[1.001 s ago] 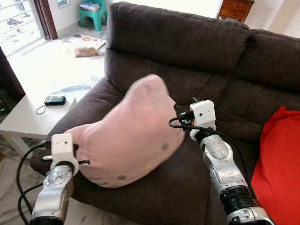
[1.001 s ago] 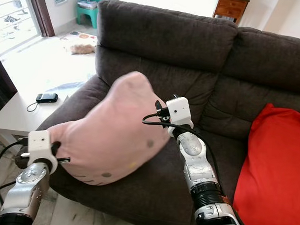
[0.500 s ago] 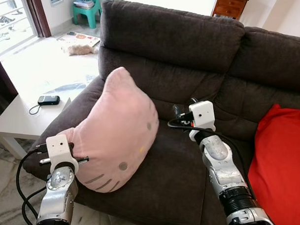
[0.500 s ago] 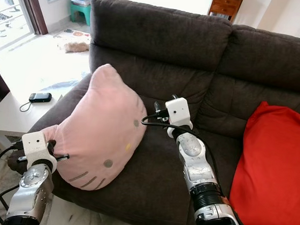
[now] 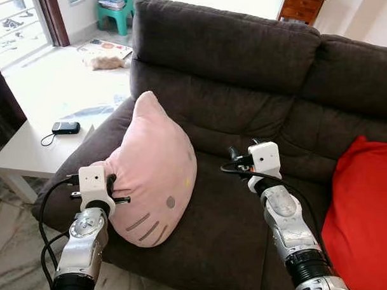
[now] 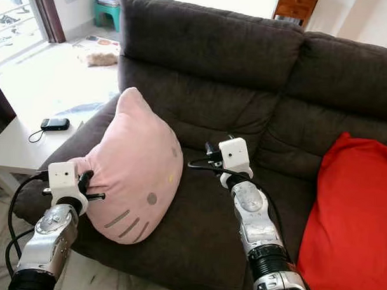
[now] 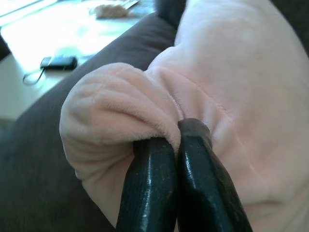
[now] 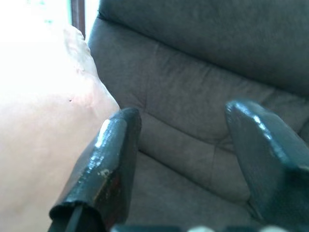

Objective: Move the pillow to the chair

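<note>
Nearest the camera, the left gripper (image 7: 166, 145) is clamped on a bunched corner of the pink pillow (image 5: 156, 169), its two black fingers (image 7: 149, 183) pressed together with a fold of plush pinched between them. The pillow stands tilted on the sofa (image 5: 247, 64) seat at its left end, just beside the left armrest, with one pointed ear upward against the lower backrest and its embroidered whiskers and spots facing the front edge of the seat. The right gripper (image 8: 178, 145) hovers above the middle of the seat, just beside the pillow's right side, its fingers (image 8: 104, 169) spread apart and holding nothing; in the right wrist view the near finger lies close against the pillow's pale surface, though contact cannot be told. A black cable loops from the white wrist block of the right arm. At the right end of the seat a red cushion (image 5: 366, 214) leans against the backrest. Beyond the left armrest stands a white side table (image 5: 28, 155) with a dark phone (image 5: 65, 127) and its cord near the far edge. Farther off, on the bright floor, a green stool (image 5: 114, 8) stands by the wall.
</note>
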You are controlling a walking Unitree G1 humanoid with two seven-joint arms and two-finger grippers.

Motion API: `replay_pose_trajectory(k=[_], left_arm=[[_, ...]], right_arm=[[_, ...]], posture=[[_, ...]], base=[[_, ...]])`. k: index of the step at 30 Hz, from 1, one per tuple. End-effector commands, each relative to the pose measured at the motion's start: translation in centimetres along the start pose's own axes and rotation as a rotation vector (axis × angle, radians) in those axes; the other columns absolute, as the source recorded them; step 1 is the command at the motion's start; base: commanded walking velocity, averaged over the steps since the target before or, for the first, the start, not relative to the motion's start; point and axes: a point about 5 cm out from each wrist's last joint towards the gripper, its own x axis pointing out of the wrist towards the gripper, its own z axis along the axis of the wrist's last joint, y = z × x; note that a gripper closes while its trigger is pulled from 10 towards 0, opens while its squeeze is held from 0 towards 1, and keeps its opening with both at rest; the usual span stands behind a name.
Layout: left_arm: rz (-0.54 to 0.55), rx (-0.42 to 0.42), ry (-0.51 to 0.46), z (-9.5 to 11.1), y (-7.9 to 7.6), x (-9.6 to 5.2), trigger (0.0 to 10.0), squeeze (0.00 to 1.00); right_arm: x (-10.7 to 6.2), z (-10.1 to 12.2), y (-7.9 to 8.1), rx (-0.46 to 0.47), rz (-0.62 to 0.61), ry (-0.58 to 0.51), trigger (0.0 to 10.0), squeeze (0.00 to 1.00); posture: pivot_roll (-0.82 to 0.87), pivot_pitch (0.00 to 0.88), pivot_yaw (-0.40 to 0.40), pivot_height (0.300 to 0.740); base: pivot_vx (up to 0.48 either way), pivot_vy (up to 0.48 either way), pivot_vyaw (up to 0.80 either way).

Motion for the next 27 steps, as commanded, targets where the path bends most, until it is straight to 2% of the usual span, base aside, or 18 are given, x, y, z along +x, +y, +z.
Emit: replay_pose_trajectory(k=[1,8,9,13,14,15,16,17,27], left_arm=[[-0.118,0.116,-0.019,-0.3,-1.4,-0.4,10.0,0.00],[-0.092,0.126,-0.033,-0.4,-0.6,-0.8,10.0,0.00],[-0.092,0.126,-0.033,-0.4,-0.6,-0.8,10.0,0.00],[-0.049,0.095,-0.079,0.3,-0.2,-1.1,10.0,0.00],[-0.024,0.074,-0.092,0.5,0.1,-1.1,10.0,0.11],[-0.013,0.066,-0.096,0.6,0.2,-1.1,10.0,0.11],[-0.006,0.063,-0.098,0.6,0.2,-1.1,10.0,0.47],[0.002,0.061,-0.109,0.8,0.3,-1.0,10.0,1.00],[0.028,0.050,-0.138,1.3,0.4,-0.8,10.0,1.00]], right_arm=[[-1.4,-2.7,-1.1,0.097,-0.098,0.083,10.0,0.00],[-3.3,-6.4,-2.1,0.192,-0.205,0.226,10.0,0.00],[-3.3,-6.4,-2.1,0.192,-0.205,0.226,10.0,0.00],[-4.6,-8.3,-2.4,0.237,-0.256,0.289,10.0,0.00],[-4.7,-8.5,-2.4,0.243,-0.263,0.296,10.0,0.00],[-4.7,-8.6,-2.4,0.245,-0.264,0.295,10.0,0.00],[-4.7,-8.6,-2.3,0.248,-0.264,0.294,10.0,0.00],[-4.7,-8.6,-2.3,0.242,-0.259,0.297,10.0,0.00],[-4.8,-8.8,-2.2,0.240,-0.256,0.302,10.0,0.00]], posture=[[0.06,0.059,-0.067,0.740],[0.06,0.057,-0.067,0.740],[0.06,0.057,-0.067,0.740],[0.07,0.051,-0.065,0.740],[0.07,0.047,-0.064,0.740],[0.07,0.047,-0.064,0.740],[0.06,0.046,-0.063,0.740],[0.06,0.045,-0.063,0.740],[0.06,0.046,-0.062,0.740]], base=[[0.000,0.000,0.00],[0.000,0.000,0.00],[0.000,0.000,0.00],[0.000,0.000,0.00],[0.000,0.000,0.00],[0.000,0.000,0.00],[0.000,0.000,0.00],[0.000,0.000,0.00],[0.000,0.000,0.00]])
